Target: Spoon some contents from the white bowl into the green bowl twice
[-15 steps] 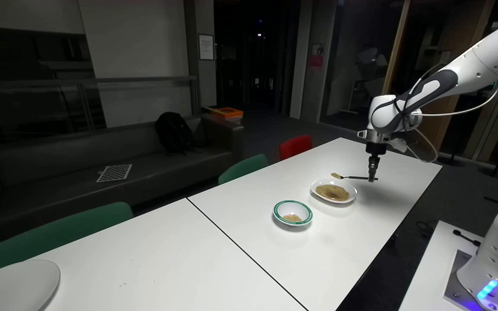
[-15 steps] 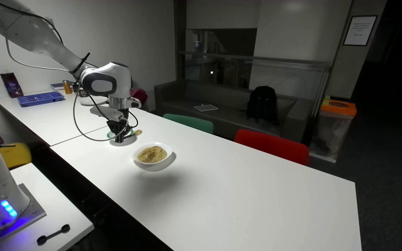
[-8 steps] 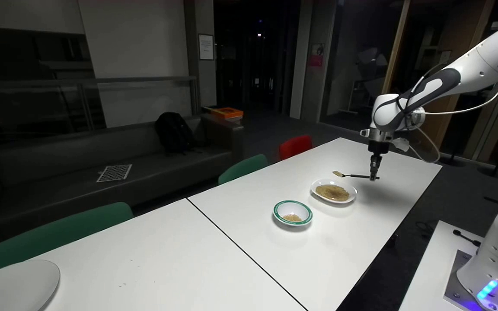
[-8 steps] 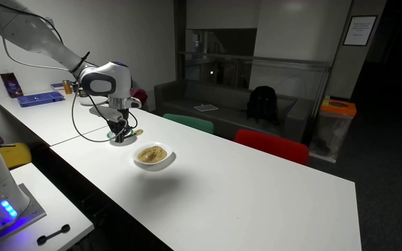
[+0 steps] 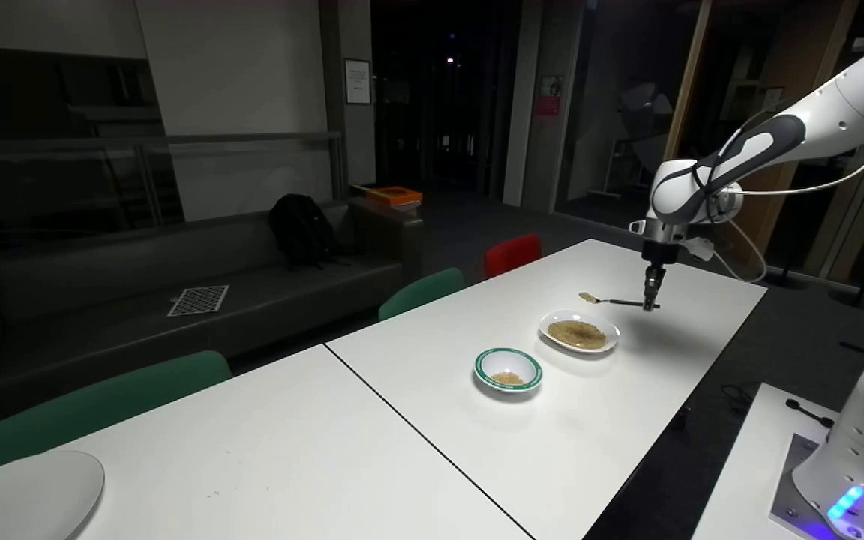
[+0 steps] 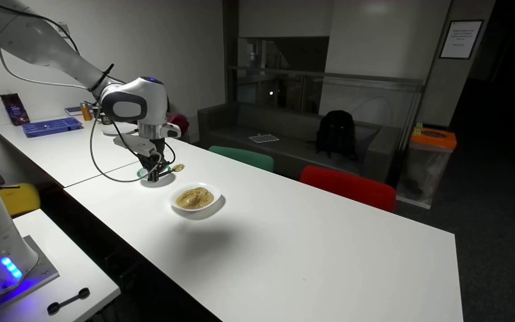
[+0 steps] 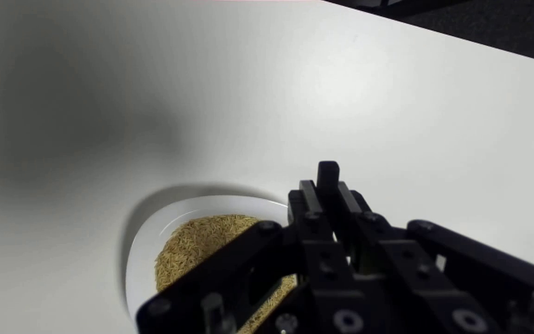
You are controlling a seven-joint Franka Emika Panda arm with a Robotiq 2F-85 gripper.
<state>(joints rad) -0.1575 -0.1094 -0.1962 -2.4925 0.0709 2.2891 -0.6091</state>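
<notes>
Spoon [image 5: 621, 301], one, dark-handled. Held up off the bench [image 6: 329, 250], near the white bowl [image 7: 141, 260]. Long axis close to level, crosswise to the upright tool [image 5: 650, 305]; head pointing away from the robot base [image 5: 863, 450], across the bench, and bearing a heap of tan grain [image 5: 588, 297]. Clearance over the bench hard to judge from these angles.

Tool, one. Directed downward, clenched on the spoon's handle close to its end; a stub of handle projects past it in an exterior view.

Bowls, two, both upright on the bench, near each other and apart. White bowl: slightly oblong, holding a broad bed of tan grain; partly hidden behind the tool in the wrist view. Green bowl [image 5: 507, 361]: round, green band about a pale interior, a small patch of tan grain at the bottom.

Bench: white, glossy, crossed by one dark seam. Also upon it, one white plate [image 5: 19, 502], one blue tray [image 6: 52, 127], one dark packet [image 6: 14, 109], one orange bottle [image 6: 86, 112].

Room: dimly lit. Seating in view includes two green chairs [image 5: 102, 397], one red chair [image 5: 512, 256], one yellow chair [image 6: 19, 200] and one grey sofa [image 6: 257, 121]. On the sofa, one black backpack [image 6: 337, 132] and one white gridded sheet [image 6: 264, 138]. Also one orange-topped bin [image 6: 420, 170] and one framed notice [image 6: 461, 39].
</notes>
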